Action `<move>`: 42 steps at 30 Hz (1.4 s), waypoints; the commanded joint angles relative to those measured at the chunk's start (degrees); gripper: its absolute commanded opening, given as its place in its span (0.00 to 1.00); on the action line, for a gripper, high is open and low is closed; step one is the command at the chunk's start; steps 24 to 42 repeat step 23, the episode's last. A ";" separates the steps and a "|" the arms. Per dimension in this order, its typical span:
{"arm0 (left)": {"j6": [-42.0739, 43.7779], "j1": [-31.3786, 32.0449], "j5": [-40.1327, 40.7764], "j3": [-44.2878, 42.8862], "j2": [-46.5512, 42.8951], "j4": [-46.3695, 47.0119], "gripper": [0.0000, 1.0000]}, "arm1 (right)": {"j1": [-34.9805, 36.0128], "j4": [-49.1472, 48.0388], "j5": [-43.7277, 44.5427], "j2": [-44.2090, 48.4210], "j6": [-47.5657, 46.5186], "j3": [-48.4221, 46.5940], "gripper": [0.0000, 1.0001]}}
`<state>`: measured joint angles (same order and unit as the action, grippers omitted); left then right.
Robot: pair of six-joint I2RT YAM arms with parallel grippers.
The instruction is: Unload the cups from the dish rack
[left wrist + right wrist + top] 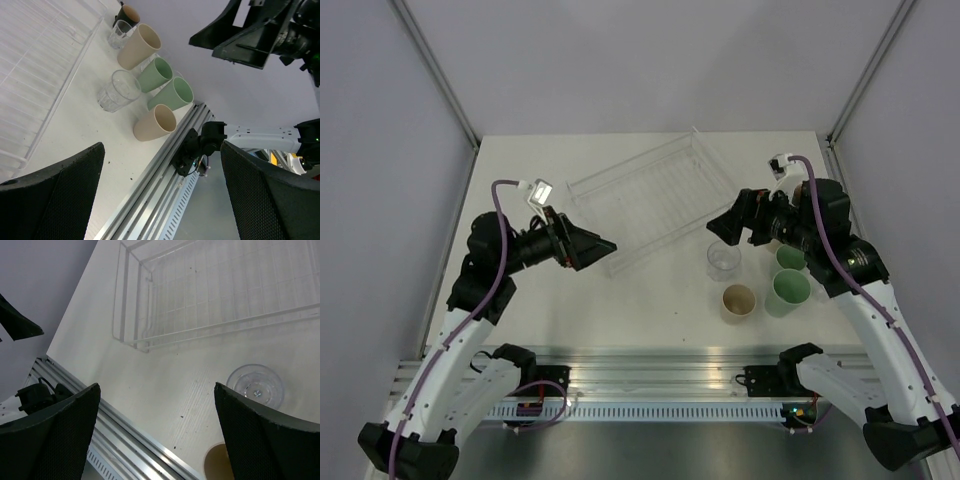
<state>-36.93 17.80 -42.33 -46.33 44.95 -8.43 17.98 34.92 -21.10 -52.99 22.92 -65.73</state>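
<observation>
lab; white table; aluminium rail

Bright, even overhead light, faint soft shadows by the cups, white table nearly washed out, close fingers slightly blurred.

Top view: right arm covers part of the far mint green tapered tumbler, so only part of its rim shows. Right wrist view: near beige tapered tumbler is clipped by the bottom edge, and the white wire-grid dish rack runs off top and right. Left wrist view: small dark brown cup is too small for detail, its base behind a small clear glass, and the rack is cut off at left.
</observation>
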 commanded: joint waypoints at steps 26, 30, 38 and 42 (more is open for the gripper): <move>4.67 -0.05 3.74 -5.80 -5.75 -10.30 1.00 | 0.57 -16.11 -10.89 -0.88 3.36 5.35 0.98; 4.67 -0.05 3.74 -5.80 -5.75 -10.30 1.00 | 0.57 -16.11 -10.89 -0.88 3.36 5.35 0.98; 4.67 -0.05 3.74 -5.80 -5.75 -10.30 1.00 | 0.57 -16.11 -10.89 -0.88 3.36 5.35 0.98; 4.67 -0.05 3.74 -5.80 -5.75 -10.30 1.00 | 0.57 -16.11 -10.89 -0.88 3.36 5.35 0.98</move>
